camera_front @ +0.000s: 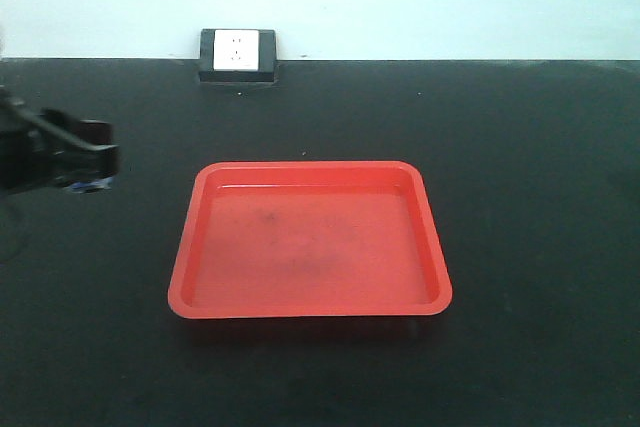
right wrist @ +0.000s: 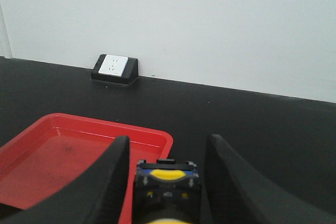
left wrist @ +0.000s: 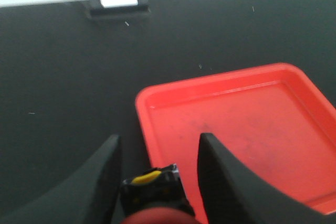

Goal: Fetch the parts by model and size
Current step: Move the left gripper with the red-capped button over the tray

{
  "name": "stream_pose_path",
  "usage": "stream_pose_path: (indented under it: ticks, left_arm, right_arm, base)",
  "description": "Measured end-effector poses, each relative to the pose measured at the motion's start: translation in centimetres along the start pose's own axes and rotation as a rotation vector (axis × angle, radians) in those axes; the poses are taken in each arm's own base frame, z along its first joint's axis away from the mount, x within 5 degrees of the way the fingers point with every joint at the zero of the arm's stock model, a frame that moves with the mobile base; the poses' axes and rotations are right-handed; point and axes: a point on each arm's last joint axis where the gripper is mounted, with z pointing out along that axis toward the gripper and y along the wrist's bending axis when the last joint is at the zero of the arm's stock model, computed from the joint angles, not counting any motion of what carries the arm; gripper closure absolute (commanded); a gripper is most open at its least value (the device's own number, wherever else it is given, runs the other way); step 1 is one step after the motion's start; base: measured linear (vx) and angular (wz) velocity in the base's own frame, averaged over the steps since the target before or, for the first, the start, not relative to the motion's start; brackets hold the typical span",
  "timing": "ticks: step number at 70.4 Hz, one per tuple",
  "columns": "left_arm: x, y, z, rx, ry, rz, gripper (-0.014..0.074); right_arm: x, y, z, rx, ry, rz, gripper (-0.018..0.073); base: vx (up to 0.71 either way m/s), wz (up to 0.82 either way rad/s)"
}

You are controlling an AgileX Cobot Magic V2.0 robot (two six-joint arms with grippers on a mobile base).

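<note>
The black tabletop (camera_front: 540, 147) fills the front view, and at its middle lies the red tray (camera_front: 305, 166), bare inside: no part has been set down in it. At 12 o'clock from the tray, against the pale wall, sits a dark socket box (camera_front: 238, 52) with a white face. The left tool (left wrist: 158, 137) hangs at 9 o'clock from the tray, apart from its rim. Its jaws are clamped on the red-capped switch (left wrist: 152, 190), whose dark body with a yellow tab sits between them, the red dome showing at 6 o'clock in the left wrist view. The right tool (right wrist: 168, 139) is outside the front view. Its own camera puts the tray at 9 o'clock, so it hovers off the tray's right side, jaws closed on the yellow-capped switch (right wrist: 165, 181), with blue terminals on its dark base. Judged from this, both parts are fetched and in hand; what is left is to bring each over the tray and release it there.
</note>
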Motion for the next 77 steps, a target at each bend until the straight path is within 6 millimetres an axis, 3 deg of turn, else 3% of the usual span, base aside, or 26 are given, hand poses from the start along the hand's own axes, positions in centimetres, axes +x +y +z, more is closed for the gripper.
stream_pose_path:
  ticks: [25, 43, 62, 77]
  left_arm:
    - [-2.4, -5.0, 10.1, 0.081, 0.307, 0.003, 0.0603]
    - [-1.1, -6.2, 16.5, 0.039, 0.479, -0.072, 0.0603]
    - [2.3, -6.4, 21.0, 0.004, 0.579, -0.111, 0.0603]
    - [3.3, -6.7, 22.6, -0.007, 0.572, -0.106, 0.0603]
  right_arm:
    - [0.0, 0.0, 0.0, 0.000, 0.000, 0.000, 0.0564]
    - [0.0, 0.0, 0.0, 0.000, 0.000, 0.000, 0.0564]
    - [0.0, 0.0, 0.0, 0.000, 0.000, 0.000, 0.0564]
    - [0.0, 0.0, 0.0, 0.000, 0.000, 0.000, 0.0564]
  base:
    - [0.00, 0.00]
    - [0.00, 0.00]
    - [0.00, 0.00]
    - [0.00, 0.00]
